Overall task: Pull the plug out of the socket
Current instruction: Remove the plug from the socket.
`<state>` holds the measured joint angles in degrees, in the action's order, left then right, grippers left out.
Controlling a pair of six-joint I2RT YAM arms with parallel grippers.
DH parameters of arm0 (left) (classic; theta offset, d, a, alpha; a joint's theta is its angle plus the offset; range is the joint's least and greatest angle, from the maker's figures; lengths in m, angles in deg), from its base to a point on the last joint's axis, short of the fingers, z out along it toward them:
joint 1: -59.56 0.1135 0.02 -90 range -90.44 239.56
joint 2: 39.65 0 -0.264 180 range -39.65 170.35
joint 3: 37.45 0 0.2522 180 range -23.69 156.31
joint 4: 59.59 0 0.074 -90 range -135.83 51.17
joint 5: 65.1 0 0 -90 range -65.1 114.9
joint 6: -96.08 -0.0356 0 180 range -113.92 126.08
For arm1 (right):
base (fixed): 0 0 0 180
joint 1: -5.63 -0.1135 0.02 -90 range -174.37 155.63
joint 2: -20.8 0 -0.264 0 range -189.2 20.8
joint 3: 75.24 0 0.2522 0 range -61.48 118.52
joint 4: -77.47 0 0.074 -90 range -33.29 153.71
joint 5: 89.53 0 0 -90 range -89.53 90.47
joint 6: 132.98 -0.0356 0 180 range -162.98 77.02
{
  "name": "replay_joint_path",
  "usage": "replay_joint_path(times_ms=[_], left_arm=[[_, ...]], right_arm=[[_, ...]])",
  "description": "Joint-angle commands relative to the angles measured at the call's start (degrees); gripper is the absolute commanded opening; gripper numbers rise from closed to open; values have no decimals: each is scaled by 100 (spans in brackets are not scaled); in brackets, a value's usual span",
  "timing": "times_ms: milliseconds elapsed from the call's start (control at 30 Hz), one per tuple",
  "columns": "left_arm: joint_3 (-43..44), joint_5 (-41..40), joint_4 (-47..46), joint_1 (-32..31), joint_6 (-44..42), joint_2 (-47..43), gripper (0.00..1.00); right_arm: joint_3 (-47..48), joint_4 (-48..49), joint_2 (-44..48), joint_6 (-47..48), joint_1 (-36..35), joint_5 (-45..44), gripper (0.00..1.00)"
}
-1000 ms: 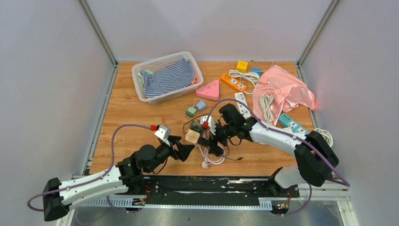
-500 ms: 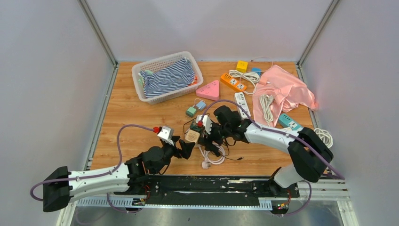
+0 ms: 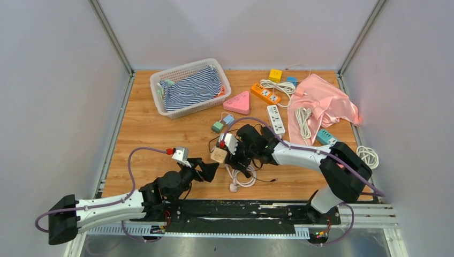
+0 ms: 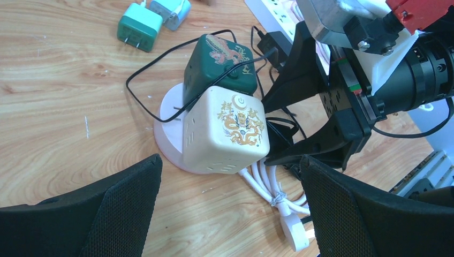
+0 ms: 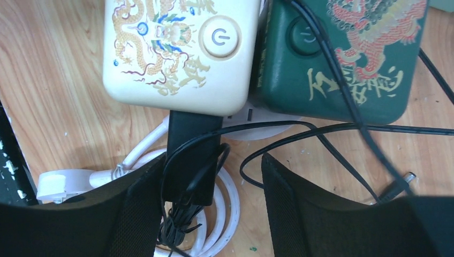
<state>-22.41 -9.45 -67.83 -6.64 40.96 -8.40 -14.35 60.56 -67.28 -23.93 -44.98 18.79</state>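
The socket is a cream cube (image 5: 179,53) with a gold dragon print, standing beside a green cube (image 5: 342,59) on a round white base. A black plug (image 5: 193,155) sticks out of the cream cube's side, its thin black cord bunched below. My right gripper (image 5: 211,163) is open around the plug: the left finger sits against it and the right finger stands apart. My left gripper (image 4: 230,166) is wide open just short of the cream cube (image 4: 225,131), touching nothing. In the top view both grippers meet at the cube (image 3: 218,155).
A coiled white cable (image 5: 225,214) lies under the plug. Small green and blue adapters (image 3: 217,127) lie just behind the cubes. Farther back are a basket (image 3: 160,80) of striped cloth, a pink triangle (image 3: 238,103), power strips (image 3: 266,94) and a pink cloth (image 3: 324,104).
My right gripper has come down at the cubes and its jaws have narrowed around the black plug. The left gripper has opened wider and stays close to the cream cube.
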Motion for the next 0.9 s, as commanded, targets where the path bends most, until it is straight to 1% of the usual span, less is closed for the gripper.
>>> replay_joint_path(times_ms=[0, 100, 167, 300, 333, 400, 567, 667, 767, 867], left_arm=[[-296, -297, -147, -35, 293, -179, 100], [-304, -273, -147, -41, 262, -208, 100], [-295, -266, -151, -36, 257, -183, 100], [-262, -231, -151, -38, 257, -124, 100], [-252, -229, -154, -41, 257, -109, 100], [-230, -214, -149, -39, 265, -65, 100], [-169, -268, -156, -42, 422, 180, 99], [-154, -272, -164, -40, 451, 346, 99], [27, -206, -270, -41, 338, 456, 99], [43, -194, -441, -40, 280, 590, 99]], right_arm=[[94, 195, -60, 44, -98, -376, 63], [103, 231, -93, 47, -107, -355, 59], [111, 235, -111, 56, -114, -316, 54], [112, 260, -148, 98, -125, -279, 49], [116, 264, -156, 101, -127, -280, 45], [120, 267, -158, 101, -124, -273, 41], [137, 241, -119, 106, -125, -236, 17], [162, 183, -96, 125, -125, -180, 9], [205, 109, -96, 132, -124, -130, 1], [248, 35, -105, 134, -124, -80, 0]])
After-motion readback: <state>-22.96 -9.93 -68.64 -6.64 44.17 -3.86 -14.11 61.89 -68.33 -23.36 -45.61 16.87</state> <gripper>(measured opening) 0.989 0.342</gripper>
